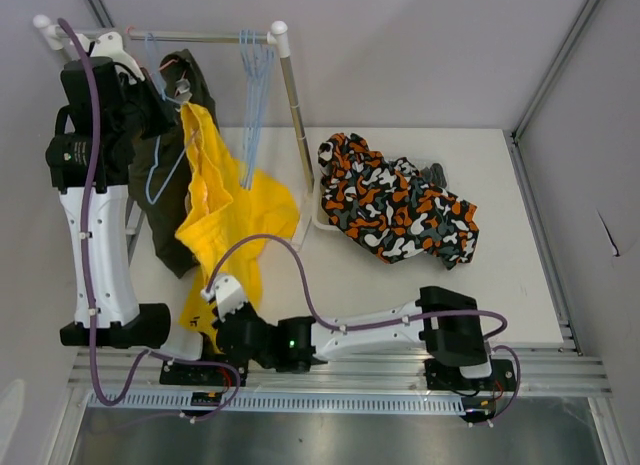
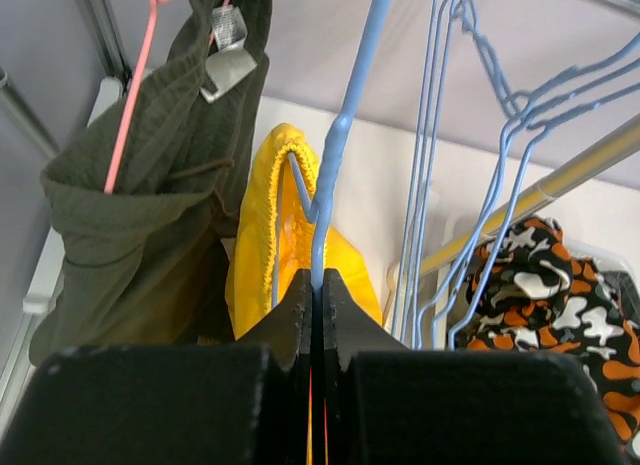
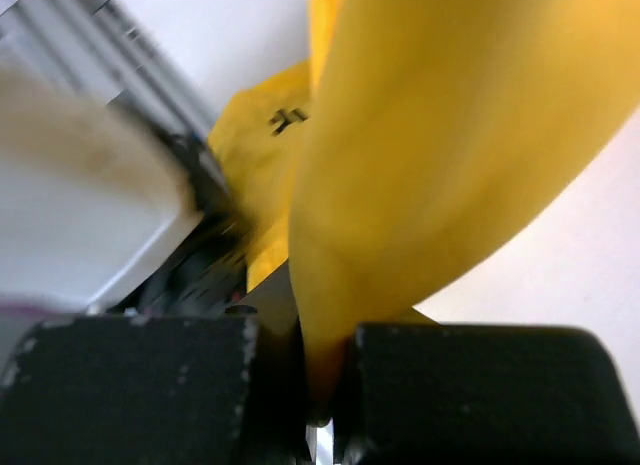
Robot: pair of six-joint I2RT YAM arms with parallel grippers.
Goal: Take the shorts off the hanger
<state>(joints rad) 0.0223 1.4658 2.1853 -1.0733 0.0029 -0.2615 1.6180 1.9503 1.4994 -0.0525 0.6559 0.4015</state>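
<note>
Bright yellow shorts (image 1: 225, 220) hang from a light blue hanger (image 2: 335, 135) and trail down onto the table. My left gripper (image 2: 320, 285) is shut on that hanger's wire, high by the rail (image 1: 200, 35). My right gripper (image 3: 325, 385) is shut on the lower end of the yellow shorts (image 3: 420, 155) at the near left of the table (image 1: 222, 315). Olive green shorts (image 1: 170, 175) hang on a pink hanger (image 2: 135, 85) to the left. The orange-black-white patterned shorts (image 1: 395, 205) lie in a heap on the table. The navy and grey shorts are out of view.
Several empty light blue hangers (image 1: 255, 60) hang on the rail's right part. A slanted rack post (image 1: 295, 105) runs down to the table. A white tray's edge (image 1: 320, 223) shows under the patterned pile. Walls close in at the left, the back and the right.
</note>
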